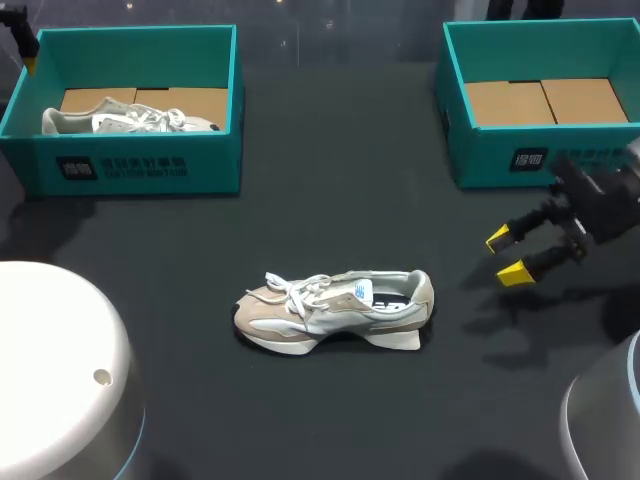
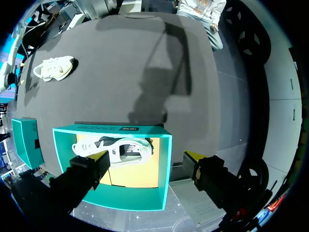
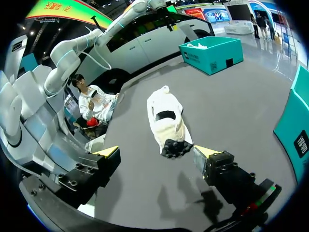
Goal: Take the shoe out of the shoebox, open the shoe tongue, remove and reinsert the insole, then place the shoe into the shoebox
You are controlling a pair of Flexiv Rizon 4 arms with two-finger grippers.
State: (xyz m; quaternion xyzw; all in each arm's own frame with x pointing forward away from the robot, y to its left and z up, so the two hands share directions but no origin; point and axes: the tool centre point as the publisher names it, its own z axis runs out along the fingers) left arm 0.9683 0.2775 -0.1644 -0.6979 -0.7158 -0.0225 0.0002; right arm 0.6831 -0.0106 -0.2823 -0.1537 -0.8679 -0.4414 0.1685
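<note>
A beige and white shoe stands on its sole in the middle of the dark table, toe to the left. My right gripper hovers open to the right of its heel, apart from it. In the right wrist view the shoe lies just ahead of that gripper, heel nearest, with nothing between the fingers. A teal shoebox at the back left holds a second shoe. My left gripper hangs open above this box and its shoe.
A second teal shoebox stands at the back right, showing only its cardboard floor; its wall is close beside my right gripper. The white housing of my left arm fills the near left corner.
</note>
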